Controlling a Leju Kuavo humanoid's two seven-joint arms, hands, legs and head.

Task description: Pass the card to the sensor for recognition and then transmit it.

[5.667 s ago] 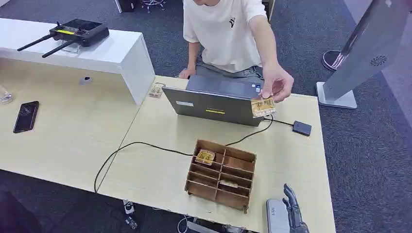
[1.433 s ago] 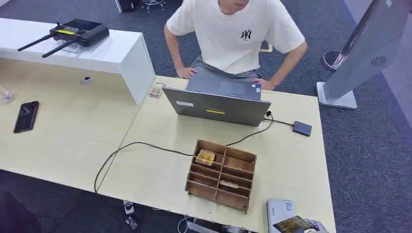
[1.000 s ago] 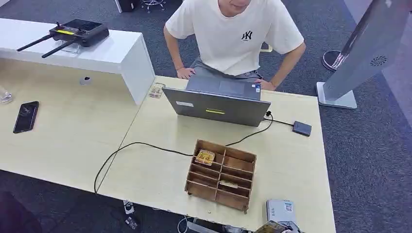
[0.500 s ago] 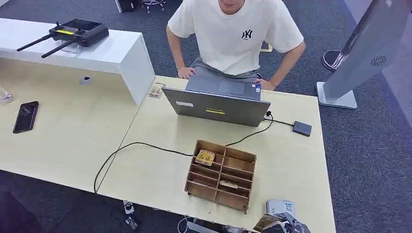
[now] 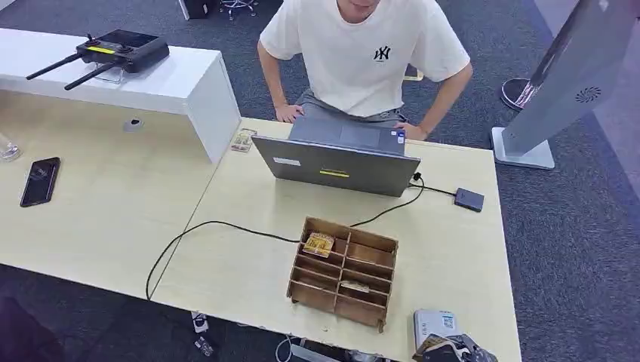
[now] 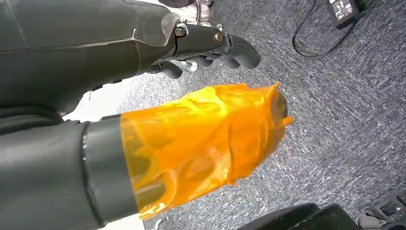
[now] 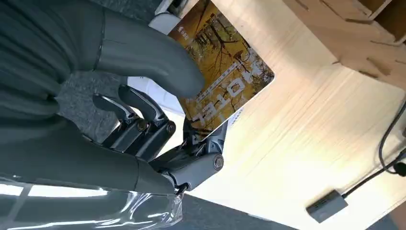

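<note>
On the pale wooden table (image 5: pixel 241 256), the brown wooden compartment box (image 5: pixel 343 271) sits near the front edge; the open grey laptop (image 5: pixel 337 157) stands behind it, at the back edge.

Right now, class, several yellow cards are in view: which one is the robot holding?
The card pinched in the right hand, over the white sensor at the table's near edge. The other cards lie in the wooden organizer and on the table by the white shelf.

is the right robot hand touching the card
Touching. In the right wrist view the right robot hand has its thick thumb pressed flat on the printed face of the card, with darker fingers underneath, so the card is pinched.
</note>
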